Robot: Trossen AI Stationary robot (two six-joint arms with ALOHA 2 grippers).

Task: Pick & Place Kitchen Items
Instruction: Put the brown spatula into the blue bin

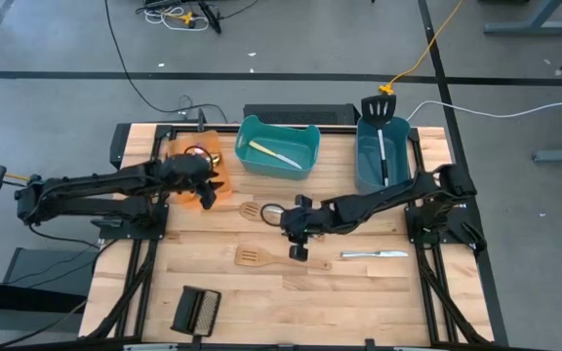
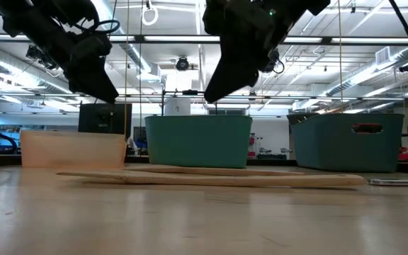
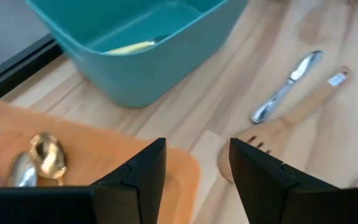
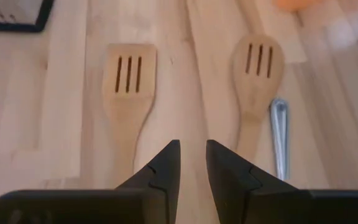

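My left gripper [image 1: 208, 190] [image 3: 197, 171] is open and empty above the near right corner of the orange bin [image 1: 179, 156], which holds a gold spoon [image 3: 48, 155]. My right gripper [image 1: 297, 249] [image 4: 192, 162] hovers at mid-table with a narrow gap between its fingers, empty, between two wooden slotted spatulas [image 4: 126, 81] [image 4: 257, 68] that lie flat on the table. A silver knife [image 4: 279, 137] lies beside the rounded spatula; another knife [image 1: 374, 254] lies to the right. The black slotted spatula [image 1: 379, 109] stands in the right teal bin [image 1: 364, 166].
The middle teal bin [image 1: 305, 141] at the far side holds a pale utensil [image 1: 273, 154]. A black ribbed block [image 1: 195, 312] lies near the front left edge. Bare wood shows along the near half of the table [image 1: 359, 302].
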